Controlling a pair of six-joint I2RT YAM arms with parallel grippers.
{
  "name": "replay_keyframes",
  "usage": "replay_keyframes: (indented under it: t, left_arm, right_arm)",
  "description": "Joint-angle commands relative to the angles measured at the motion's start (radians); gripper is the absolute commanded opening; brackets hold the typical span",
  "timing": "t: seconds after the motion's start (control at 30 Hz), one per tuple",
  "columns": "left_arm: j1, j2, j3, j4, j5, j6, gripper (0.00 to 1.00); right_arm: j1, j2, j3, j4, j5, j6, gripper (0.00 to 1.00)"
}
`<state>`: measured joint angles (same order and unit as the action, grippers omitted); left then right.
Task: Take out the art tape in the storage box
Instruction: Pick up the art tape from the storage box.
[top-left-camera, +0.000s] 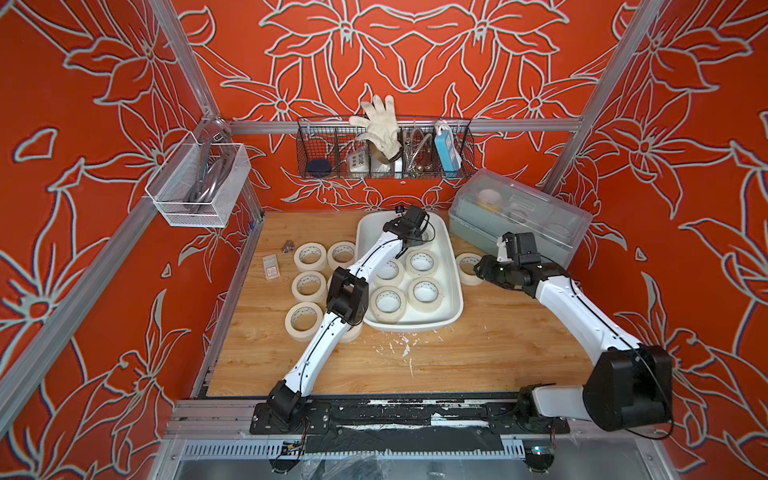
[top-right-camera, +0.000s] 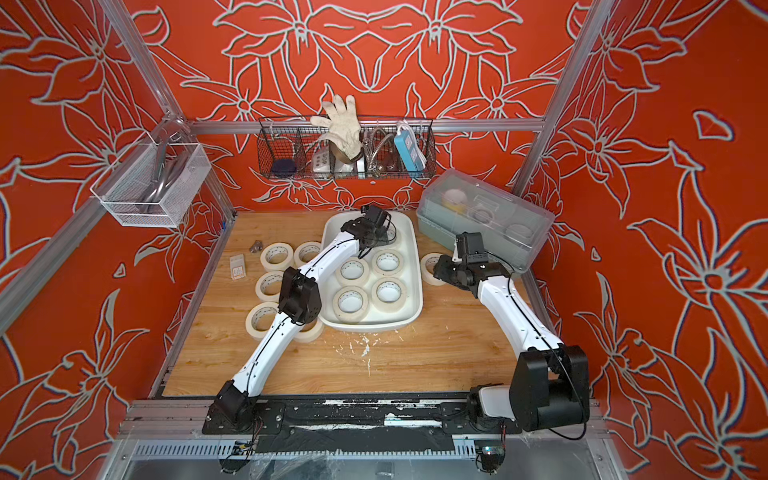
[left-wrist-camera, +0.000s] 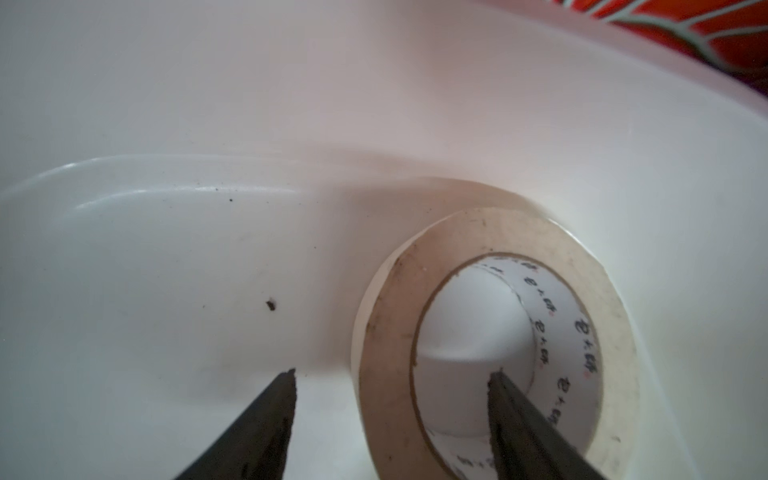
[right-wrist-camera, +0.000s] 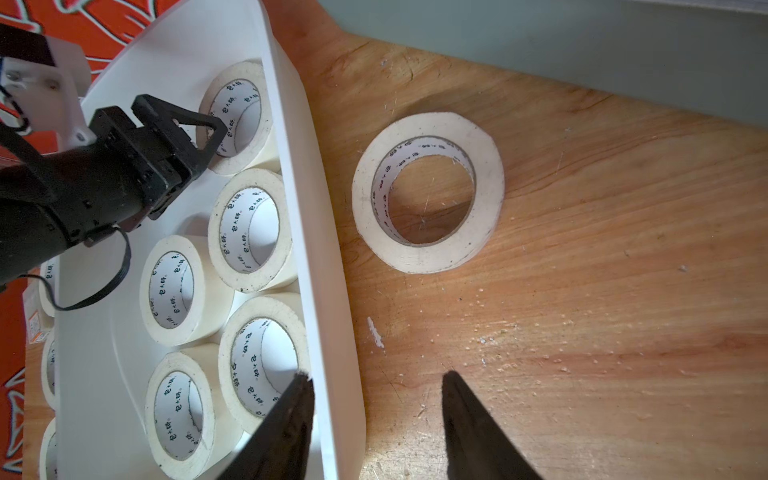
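Art tape (left-wrist-camera: 384, 332) is straddled by the outstretched left arm's pincer (left-wrist-camera: 394, 372), tips (left-wrist-camera: 266, 415) apart, seemingly unclamped.

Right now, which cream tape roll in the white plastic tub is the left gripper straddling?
The roll at the tub's far end: the left gripper has one finger in its core, one outside. The other four sit nearer the robot.

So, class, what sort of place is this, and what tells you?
Probably a robot test booth, not a real workshop: a left arm and a right arm bolted at the edge of a wooden table, metal framing around flowered orange panels, and tape rolls in and beside a white tub.
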<state>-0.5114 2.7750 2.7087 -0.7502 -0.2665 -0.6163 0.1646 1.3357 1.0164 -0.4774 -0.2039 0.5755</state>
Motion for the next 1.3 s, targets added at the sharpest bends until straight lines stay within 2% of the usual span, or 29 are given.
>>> replay_keyframes:
  t: [0.0,0.17,0.3,0.33,0.67,0.9,1.17,1.27]
  left_arm:
    - [0.017,0.029,0.019,0.017,0.023,-0.06,0.7]
    - [0.033,0.043,0.005,0.015,0.073,-0.128,0.59]
    - [0.037,0.012,-0.046,0.052,0.079,-0.131,0.37]
    - [0.037,0.005,-0.046,0.052,0.079,-0.13,0.35]
    - [0.039,-0.162,-0.212,0.108,0.085,-0.09,0.17]
    - [0.029,-0.393,-0.453,0.166,0.071,-0.049,0.04]
    - [-0.026,-0.621,-0.663,0.132,0.002,0.05,0.0]
    - [-0.058,-0.693,-0.723,0.102,0.001,0.132,0.0]
  right_arm:
    - [0.012,-0.026,-0.023,0.006,-0.004,0.012,0.53]
    - [0.014,-0.027,-0.019,0.002,-0.003,0.011,0.53]
    - [0.015,-0.03,-0.007,-0.01,0.0,0.006,0.53]
    - [0.015,-0.029,-0.006,-0.011,0.001,0.006,0.53]
    - [0.018,-0.04,0.005,-0.019,-0.008,0.012,0.53]
    - [0.022,-0.063,0.034,-0.042,-0.017,0.016,0.53]
    - [0.026,-0.079,0.081,-0.069,-0.041,0.027,0.53]
    - [0.036,-0.082,0.103,-0.088,-0.051,0.029,0.53]
